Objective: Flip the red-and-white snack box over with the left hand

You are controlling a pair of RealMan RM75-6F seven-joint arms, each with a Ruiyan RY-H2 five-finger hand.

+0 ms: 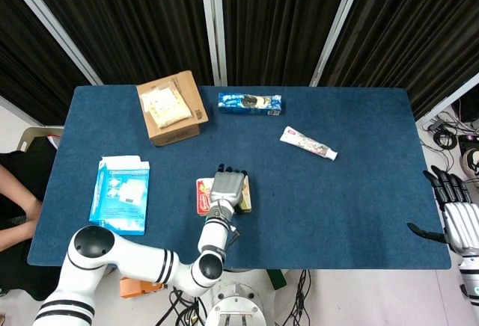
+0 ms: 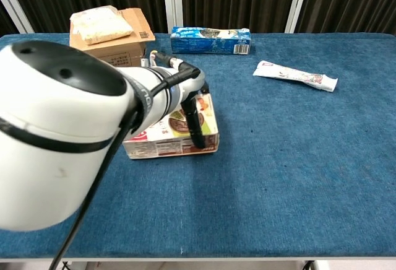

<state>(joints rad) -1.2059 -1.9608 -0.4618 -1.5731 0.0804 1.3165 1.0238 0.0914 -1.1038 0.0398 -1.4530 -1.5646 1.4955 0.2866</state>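
Observation:
The red-and-white snack box [image 1: 202,196] lies flat near the table's front edge, left of centre. My left hand [image 1: 227,186] lies over its right half. Its fingertips reach the far edge. In the chest view a dark finger [image 2: 197,127] runs down across the box [image 2: 162,140] to its near edge, so the hand spans and grips it. The bulky white left arm hides the box's left part in that view. My right hand [image 1: 458,220] hangs off the table's right edge with fingers spread, holding nothing.
On the blue table [image 1: 359,191] are a cardboard box with a packet on top [image 1: 172,107] at the back left, a blue biscuit box [image 1: 250,103] at the back centre, a toothpaste tube [image 1: 307,143] to the right, and a light-blue carton [image 1: 121,194] at the left.

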